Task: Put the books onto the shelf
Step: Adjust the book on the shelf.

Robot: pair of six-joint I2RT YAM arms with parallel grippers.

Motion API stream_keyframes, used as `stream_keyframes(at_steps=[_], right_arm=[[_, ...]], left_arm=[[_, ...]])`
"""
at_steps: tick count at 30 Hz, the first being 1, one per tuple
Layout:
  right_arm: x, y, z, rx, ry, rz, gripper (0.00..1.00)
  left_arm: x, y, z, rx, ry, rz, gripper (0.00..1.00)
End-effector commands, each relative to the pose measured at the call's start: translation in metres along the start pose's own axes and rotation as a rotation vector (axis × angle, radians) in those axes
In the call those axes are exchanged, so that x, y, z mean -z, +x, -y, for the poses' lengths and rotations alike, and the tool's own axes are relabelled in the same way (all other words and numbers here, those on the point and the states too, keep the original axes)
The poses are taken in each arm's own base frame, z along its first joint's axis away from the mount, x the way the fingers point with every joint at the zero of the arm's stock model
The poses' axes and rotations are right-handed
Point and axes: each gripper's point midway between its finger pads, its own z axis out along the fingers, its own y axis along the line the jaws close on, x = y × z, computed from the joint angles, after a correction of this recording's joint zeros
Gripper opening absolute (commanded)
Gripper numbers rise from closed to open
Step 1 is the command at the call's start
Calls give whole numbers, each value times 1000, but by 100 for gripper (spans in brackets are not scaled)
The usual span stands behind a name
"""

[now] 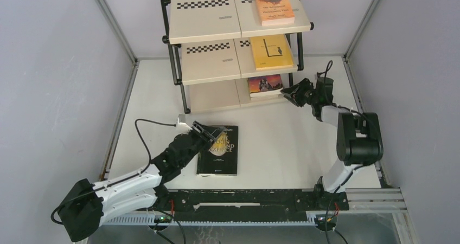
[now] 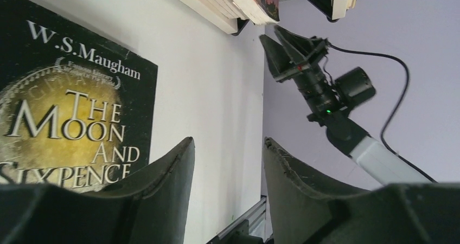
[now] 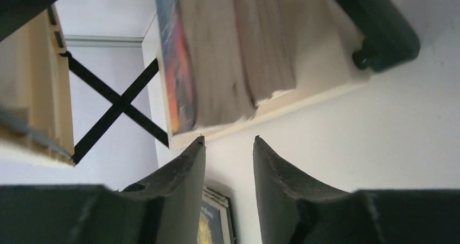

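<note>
On the shelf point(image 1: 206, 16) most of the work looks done — an orange book point(image 1: 274, 6) lies at the right of its top tier, a yellow book point(image 1: 270, 52) on the middle tier below it, and a small pile point(image 1: 264, 84) topped by a bright cover on the bottom tier. One black book point(image 1: 219, 154) lies flat on the table point(image 1: 282, 146) in front of the shelf, not yet shelved. The left gripper point(image 1: 205, 129) hovers over that book's far corner, fingers apart and empty. The right gripper point(image 1: 290, 94) sits just beside the bottom-tier pile — spread, holding nothing. By my reckoning, one book remains.

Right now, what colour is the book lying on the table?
Black book, gold moon; left wrist view.
</note>
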Motion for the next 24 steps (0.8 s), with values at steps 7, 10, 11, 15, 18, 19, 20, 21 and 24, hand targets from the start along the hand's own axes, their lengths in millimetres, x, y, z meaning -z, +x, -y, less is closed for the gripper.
stream_keyframes(at_steps=[7,10,11,15,18,19,20,21,24], right_arm=[[72,76,-31,193,20,-61,57],[86,108,-36,243,0,-104,60],[90,121,-37,262,-4,-127,60],[94,164,-38,324,-9,-222,62],[92,185,-33,341,-3,-276,63],[91,191,-33,341,-7,-296,63],[89,196,-33,339,-13,-316,63],[88,201,-33,337,-21,-334,63],[86,217,-32,331,-38,-400,63]], left_arm=[[18,-4,-28,-19,-22,28,65],[23,-2,-33,-50,-41,12,66],[25,-2,-38,-63,-66,6,67],[36,-1,-54,-97,-157,-16,69],[44,1,-74,-91,-227,-28,70],[46,0,-78,-89,-239,-24,70],[48,0,-83,-88,-252,-20,70],[50,-2,-88,-87,-270,-13,71],[56,-5,-98,-96,-318,1,71]])
